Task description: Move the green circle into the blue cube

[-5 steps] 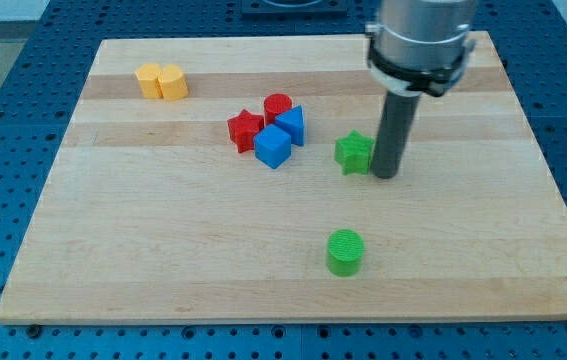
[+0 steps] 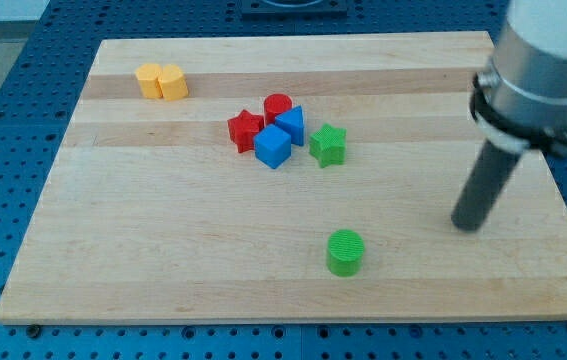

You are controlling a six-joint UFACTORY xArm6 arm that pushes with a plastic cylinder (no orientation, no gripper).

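The green circle (image 2: 344,251) lies on the wooden board (image 2: 163,250) near the view's bottom, right of centre. The blue cube (image 2: 273,147) sits in a cluster near the board's middle top, touching a red star (image 2: 245,130), another blue block (image 2: 291,123) and a red cylinder (image 2: 278,104). A green star (image 2: 328,145) stands just right of the blue cube. My tip (image 2: 467,225) rests on the board at the view's right, well to the right of the green circle and slightly above it, touching no block.
Two yellow blocks (image 2: 160,81) stand side by side near the board's top left corner. The board's right edge runs well to the right of my tip. A blue perforated table surrounds the board.
My tip has moved from beside the green star to the view's right and down. The green star now sits further left, close to the blue cube. The green circle has not moved.
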